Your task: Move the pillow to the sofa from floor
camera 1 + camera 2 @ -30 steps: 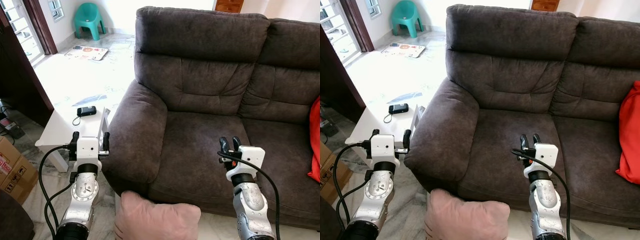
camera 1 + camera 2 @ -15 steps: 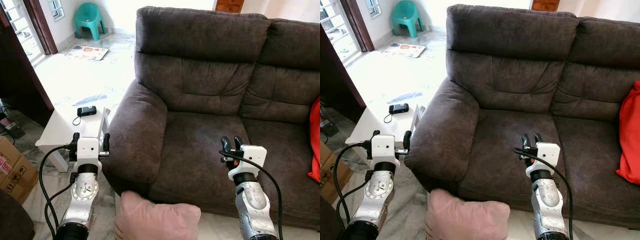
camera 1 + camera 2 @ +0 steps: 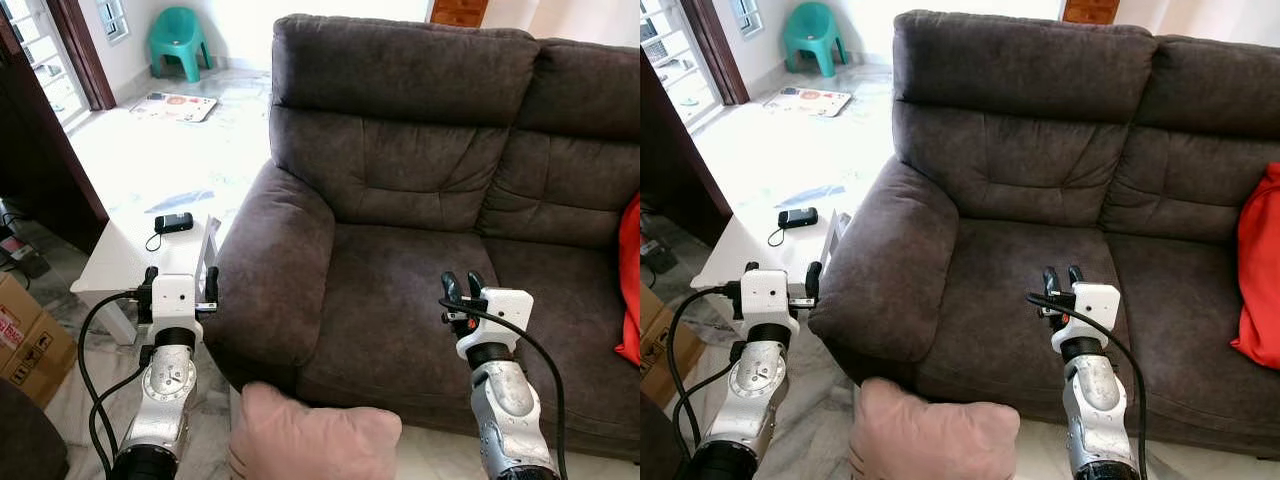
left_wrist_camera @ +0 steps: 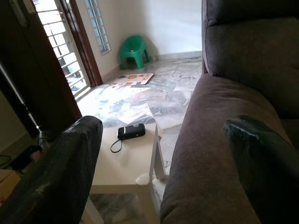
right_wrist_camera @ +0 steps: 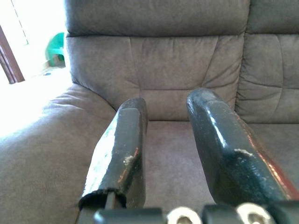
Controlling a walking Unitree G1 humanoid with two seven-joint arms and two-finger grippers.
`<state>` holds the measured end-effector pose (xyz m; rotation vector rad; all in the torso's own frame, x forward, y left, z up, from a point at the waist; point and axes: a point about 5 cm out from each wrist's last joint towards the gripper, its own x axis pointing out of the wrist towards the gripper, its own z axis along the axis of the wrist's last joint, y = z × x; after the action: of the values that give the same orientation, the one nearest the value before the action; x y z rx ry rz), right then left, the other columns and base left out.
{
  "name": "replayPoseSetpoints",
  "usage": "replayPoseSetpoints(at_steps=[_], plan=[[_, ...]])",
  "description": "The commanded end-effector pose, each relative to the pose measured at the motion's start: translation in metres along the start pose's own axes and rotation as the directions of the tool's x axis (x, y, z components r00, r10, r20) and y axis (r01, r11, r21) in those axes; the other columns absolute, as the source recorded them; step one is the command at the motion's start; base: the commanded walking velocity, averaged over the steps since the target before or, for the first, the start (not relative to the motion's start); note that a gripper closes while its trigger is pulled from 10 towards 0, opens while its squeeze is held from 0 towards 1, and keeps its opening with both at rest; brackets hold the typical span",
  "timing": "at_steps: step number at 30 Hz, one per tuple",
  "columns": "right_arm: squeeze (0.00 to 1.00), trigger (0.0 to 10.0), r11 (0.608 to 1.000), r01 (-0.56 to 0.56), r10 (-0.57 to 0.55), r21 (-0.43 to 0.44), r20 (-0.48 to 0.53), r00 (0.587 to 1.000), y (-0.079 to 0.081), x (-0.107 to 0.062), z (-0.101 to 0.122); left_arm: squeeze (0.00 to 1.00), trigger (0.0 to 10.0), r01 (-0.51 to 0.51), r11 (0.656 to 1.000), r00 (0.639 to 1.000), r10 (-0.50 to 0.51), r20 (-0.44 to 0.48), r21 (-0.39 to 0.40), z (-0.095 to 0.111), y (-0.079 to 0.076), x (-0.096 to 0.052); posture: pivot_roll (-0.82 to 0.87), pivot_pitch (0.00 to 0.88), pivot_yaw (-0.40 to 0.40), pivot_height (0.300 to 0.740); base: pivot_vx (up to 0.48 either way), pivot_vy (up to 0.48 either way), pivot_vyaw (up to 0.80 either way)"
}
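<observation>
Left eye view is showing the pink pillow (image 3: 315, 440) lying on the floor against the sofa (image 3: 400, 200) front, below both raised tools. The left tool (image 3: 180, 290) is spread wide by the armrest, the right tool (image 3: 461, 291) slightly parted over the seat. Reaching down could be snagging the armrest or pinching only a corner, letting the pillow slip.

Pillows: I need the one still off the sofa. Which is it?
The pink pillow, on the floor by the sofa's front; the red one rests on the seat.
</observation>
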<state>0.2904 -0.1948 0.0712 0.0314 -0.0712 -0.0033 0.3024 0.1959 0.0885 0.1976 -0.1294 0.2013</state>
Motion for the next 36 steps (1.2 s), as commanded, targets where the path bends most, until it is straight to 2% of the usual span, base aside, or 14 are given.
replayPoseSetpoints(at_steps=[1, 7, 14, 36], plan=[[0.00, 10.0, 1.000, -0.009, 0.009, 0.005, 0.009, 1.000, 0.0006, 0.0029, 0.0038, 0.00, 10.0, 0.004, 1.000, 1.000, -0.004, 0.004, -0.003, 0.0028, -0.0008, 0.0007, 0.05, 0.000, -0.058, 0.676, 0.000, 0.000, 0.00], [0.00, 10.0, 1.000, -0.015, 0.015, 0.001, 0.011, 1.000, 0.0003, 0.0039, 0.0048, 0.00, 10.0, 0.004, 1.000, 1.000, -0.004, 0.003, -0.005, 0.0028, -0.0011, 0.0007, 0.05, 0.000, -0.060, 0.641, 0.000, 0.000, 0.00], [0.00, 10.0, 1.000, -0.030, 0.030, -0.001, 0.035, 0.999, 0.0016, 0.0037, 0.0080, 0.00, 10.0, 0.004, 1.000, 1.000, -0.004, -0.003, -0.003, 0.0018, -0.0010, 0.0002, 0.05, 0.000, -0.062, 0.641, 0.000, 0.000, 0.00], [0.00, 10.0, 0.999, -0.035, 0.036, -0.013, 0.025, 0.999, 0.0018, 0.0034, 0.0069, 0.00, 10.0, 0.017, 1.000, 0.999, -0.017, -0.031, -0.025, -0.0008, -0.0031, -0.0003, 0.05, 0.000, -0.064, 0.641, 0.000, 0.000, 0.00]])
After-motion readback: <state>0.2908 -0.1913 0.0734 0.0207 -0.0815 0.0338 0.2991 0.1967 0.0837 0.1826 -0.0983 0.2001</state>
